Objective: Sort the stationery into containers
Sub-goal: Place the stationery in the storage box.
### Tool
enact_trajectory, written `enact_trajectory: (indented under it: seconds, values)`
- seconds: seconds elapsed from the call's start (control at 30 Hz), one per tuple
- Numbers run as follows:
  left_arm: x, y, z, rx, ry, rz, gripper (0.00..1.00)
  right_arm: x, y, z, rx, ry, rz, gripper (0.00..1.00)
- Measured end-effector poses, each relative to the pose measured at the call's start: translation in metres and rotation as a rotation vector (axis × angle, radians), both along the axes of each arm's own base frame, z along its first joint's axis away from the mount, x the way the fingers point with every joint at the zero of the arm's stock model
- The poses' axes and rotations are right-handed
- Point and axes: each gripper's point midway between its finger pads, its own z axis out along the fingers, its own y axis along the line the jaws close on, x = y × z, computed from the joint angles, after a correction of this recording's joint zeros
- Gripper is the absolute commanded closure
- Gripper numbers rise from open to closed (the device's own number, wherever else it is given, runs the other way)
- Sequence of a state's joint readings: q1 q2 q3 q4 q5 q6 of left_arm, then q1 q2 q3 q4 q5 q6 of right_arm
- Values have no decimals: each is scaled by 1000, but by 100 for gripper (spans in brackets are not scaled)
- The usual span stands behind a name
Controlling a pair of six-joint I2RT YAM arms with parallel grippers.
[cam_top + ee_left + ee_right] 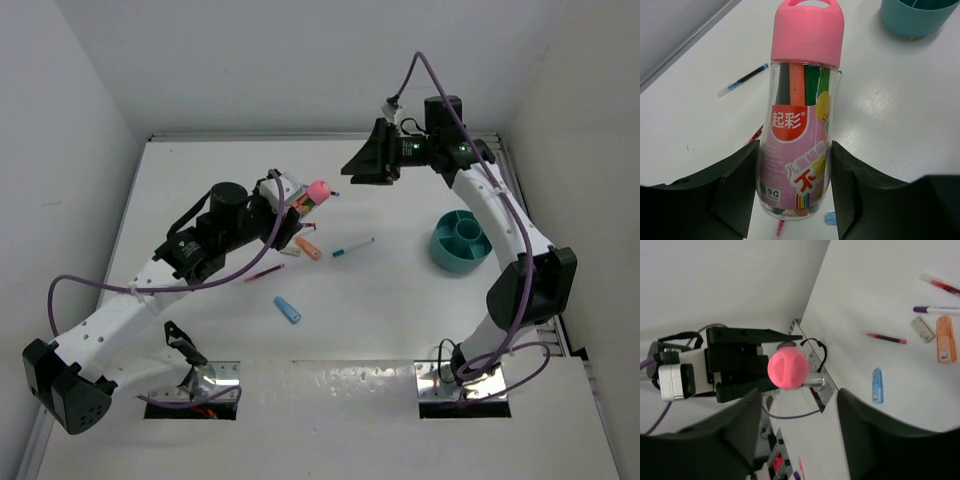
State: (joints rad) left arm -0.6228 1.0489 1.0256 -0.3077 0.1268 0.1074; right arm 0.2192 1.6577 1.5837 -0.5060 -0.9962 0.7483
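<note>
My left gripper (300, 207) (795, 192) is shut on a clear pink-capped tube with coloured sticks inside, held above the table and pointing at the right arm. My right gripper (352, 170) (800, 432) is open and empty in the air, facing the pink cap (788, 369) a short way off. The teal organiser cup (460, 240) (917, 17) stands at the right. On the table lie a teal pen (352, 246), an orange stick (308, 248), a beige eraser (290, 253), a red pen (263, 272) and a blue stick (288, 311).
The white table is walled at the left, back and right. The loose items lie in the middle, under and in front of my left gripper. In the right wrist view the blue stick (878, 385), orange stick (943, 339) and eraser (923, 329) show at the right.
</note>
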Motion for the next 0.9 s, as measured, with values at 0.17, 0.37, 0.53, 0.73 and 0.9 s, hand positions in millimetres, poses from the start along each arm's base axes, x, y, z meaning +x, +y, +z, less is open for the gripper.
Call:
enact_trajectory:
  seconds: [0.17, 0.37, 0.53, 0.73, 0.9]
  values:
    - [3, 1, 2, -17, 1, 24, 100, -8, 21, 10, 36, 8, 36, 21]
    - [4, 1, 6, -34, -2, 34, 100, -24, 51, 4, 38, 41, 107, 14]
    - [5, 0, 7, -41, -2, 35, 100, -28, 72, -11, 15, 61, 151, 15]
    - [6, -1, 12, -51, -14, 33, 100, -25, 77, -18, 9, 76, 157, 43]
    - [7, -2, 10, -46, -8, 34, 100, -24, 79, -15, 19, 59, 163, 67]
